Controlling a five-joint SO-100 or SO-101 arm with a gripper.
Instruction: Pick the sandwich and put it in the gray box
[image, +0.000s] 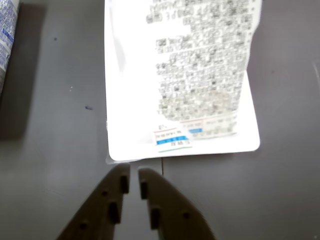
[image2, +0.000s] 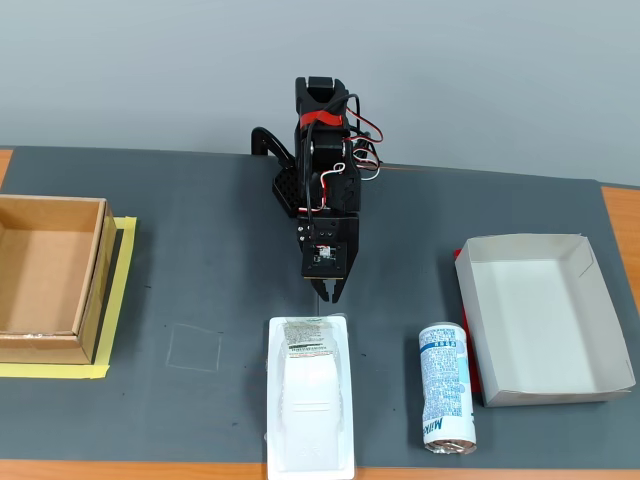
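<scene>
The sandwich (image2: 311, 395) is a flat white wrapped package lying lengthwise near the table's front edge, its printed label end toward the arm. In the wrist view the sandwich (image: 180, 75) fills the upper middle, label side up. My gripper (image: 132, 175) hangs just short of the package's near edge, its dark fingers almost together with only a thin gap and nothing between them. In the fixed view the gripper (image2: 330, 293) points down just above the label end. The gray box (image2: 545, 320) sits empty at the right.
A white-and-blue can (image2: 446, 387) lies on its side between the sandwich and the gray box, and shows at the wrist view's left edge (image: 6, 45). A brown cardboard box (image2: 45, 280) on yellow tape stands at the left.
</scene>
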